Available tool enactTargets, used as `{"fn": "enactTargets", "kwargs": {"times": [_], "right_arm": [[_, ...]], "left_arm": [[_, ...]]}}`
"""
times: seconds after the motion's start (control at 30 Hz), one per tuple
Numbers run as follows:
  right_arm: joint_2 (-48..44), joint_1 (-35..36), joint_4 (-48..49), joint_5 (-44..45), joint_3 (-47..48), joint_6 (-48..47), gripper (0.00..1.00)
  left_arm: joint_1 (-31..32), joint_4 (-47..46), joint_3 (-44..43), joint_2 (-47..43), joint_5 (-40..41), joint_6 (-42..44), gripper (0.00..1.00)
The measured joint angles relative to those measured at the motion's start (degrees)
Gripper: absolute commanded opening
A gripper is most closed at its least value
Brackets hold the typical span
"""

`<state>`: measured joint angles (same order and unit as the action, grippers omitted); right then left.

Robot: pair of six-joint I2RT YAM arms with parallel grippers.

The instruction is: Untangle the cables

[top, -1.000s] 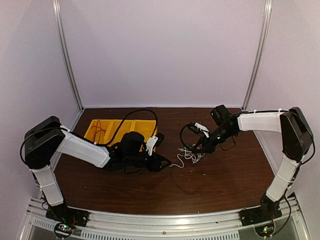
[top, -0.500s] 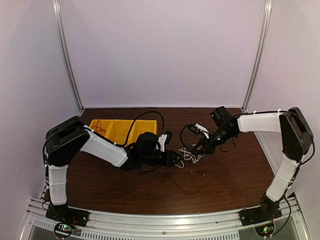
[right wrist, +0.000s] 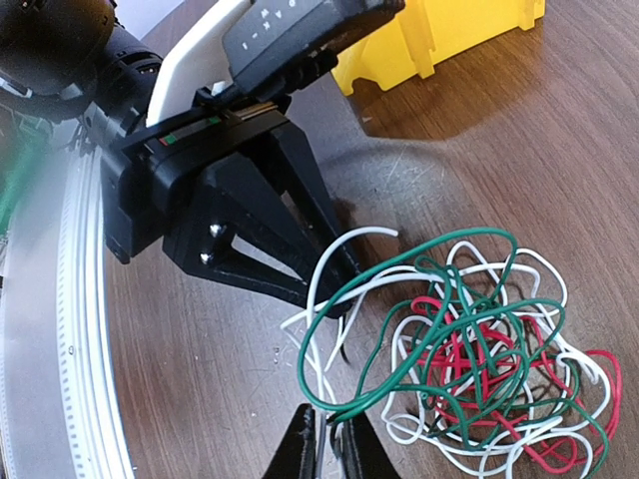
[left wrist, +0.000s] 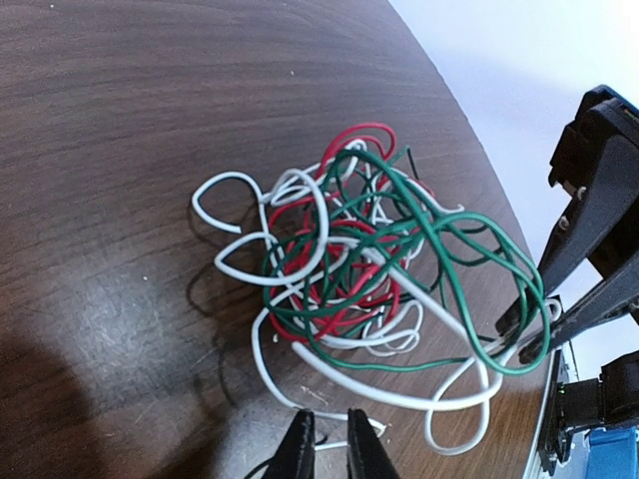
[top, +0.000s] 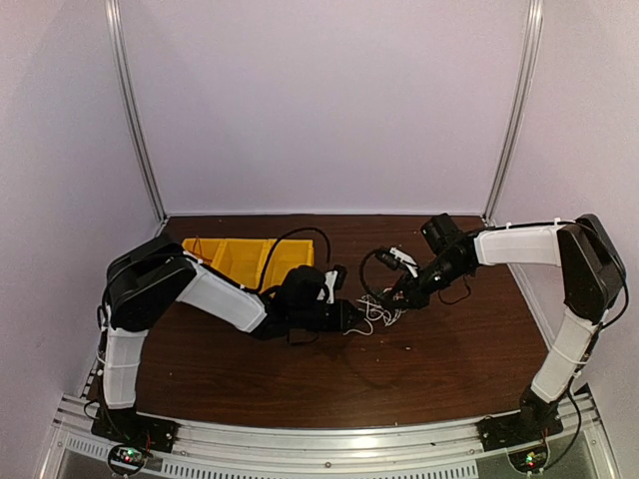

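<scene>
Dark wood-grain counter [left wrist: 150, 100] under pale walls [top: 319, 100] carries everything we see.

We start at the left gripper [left wrist: 327, 446], bottom centre of its wrist view. Its jaws stand nearly together, and a bit of white strand shows in the sliver between them. We judge them still slightly open around a white wire at the near edge of the bundle.

The right gripper [right wrist: 324, 444], bottom centre of its own view, has its jaws pinched on a green loop with a white strand alongside. The left wrist view shows the same pinch at its right edge.

Between the two lie the cables [left wrist: 359, 269], resting on the counter at the middle of the overhead view. They form one loose knot of loops crossing over and through each other. No strand lies apart from the rest, so we judge the untangling barely begun. Only the right gripper holds the bundle, and the pulling apart is all left to do.

Counting, we find two arms, two pairs of jaws and one bundle. Within it we make out white, red and green wires and a dark stub at its upper edge. We cannot tell how many there are of each colour, because the loops overlap too much.

One yellow bin [top: 225, 257] sits left of centre in the overhead view, just behind the left arm [top: 215, 294] and apart from the bundle.
</scene>
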<state>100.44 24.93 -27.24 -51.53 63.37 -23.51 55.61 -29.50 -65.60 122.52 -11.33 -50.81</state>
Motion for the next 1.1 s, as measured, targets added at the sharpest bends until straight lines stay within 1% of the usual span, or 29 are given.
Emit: {"fn": "enactTargets", "kwargs": {"times": [0.03,0.07,0.17,0.27,0.4,0.43,0.47,0.5,0.6,0.73,0.77,0.93,1.0,1.1], "right_arm": [[0.00,0.00,0.04,-0.07,0.00,0.09,0.10],[0.00,0.00,0.09,-0.11,0.00,0.17,0.10],[0.00,0.00,0.11,-0.17,0.00,0.61,0.10],[0.00,0.00,0.13,-0.22,0.00,0.98,0.10],[0.00,0.00,0.13,-0.28,0.00,1.03,0.11],[0.00,0.00,0.15,-0.28,0.00,1.03,0.11],[0.00,0.00,0.15,-0.28,0.00,1.03,0.11],[0.00,0.00,0.20,-0.31,0.00,1.03,0.11],[0.00,0.00,0.50,-0.31,0.00,1.20,0.11],[0.00,0.00,0.96,-0.33,0.00,1.31,0.11],[0.00,0.00,1.07,-0.33,0.00,1.40,0.11],[0.00,-0.92,2.95,1.14,-0.07,3.26,0.10],[0.00,-2.27,4.35,3.34,-0.26,4.55,0.10],[0.00,-5.16,6.40,7.85,-0.90,6.21,0.10]], "left_arm": [[0.00,0.24,-0.37,0.31,-0.02,-0.31,0.26],[0.00,0.61,-0.85,0.63,0.00,-0.55,0.28],[0.00,1.79,-2.78,1.99,-0.31,-2.25,0.29],[-0.02,2.38,-2.86,2.10,-0.57,-3.87,0.32],[-0.09,2.69,-2.86,2.10,-0.92,-6.49,0.45],[-0.15,2.71,-2.86,2.10,-1.05,-6.95,0.47],[-0.17,2.67,-2.86,2.10,-1.16,-7.67,0.45],[-0.22,2.58,-2.89,2.12,-1.31,-8.39,0.42],[-0.42,1.53,-3.26,2.78,-2.21,-10.34,0.21],[-0.68,-1.16,-3.63,4.79,-3.69,-12.33,0.02],[-0.76,-1.62,-3.50,5.16,-3.89,-12.90,0.00],[-0.87,-2.99,-0.79,4.28,-3.67,-12.92,0.00],[-0.87,-2.01,1.03,1.81,-3.23,-11.56,0.00],[-0.85,0.57,3.65,-4.39,-2.19,-8.24,0.00]]}}
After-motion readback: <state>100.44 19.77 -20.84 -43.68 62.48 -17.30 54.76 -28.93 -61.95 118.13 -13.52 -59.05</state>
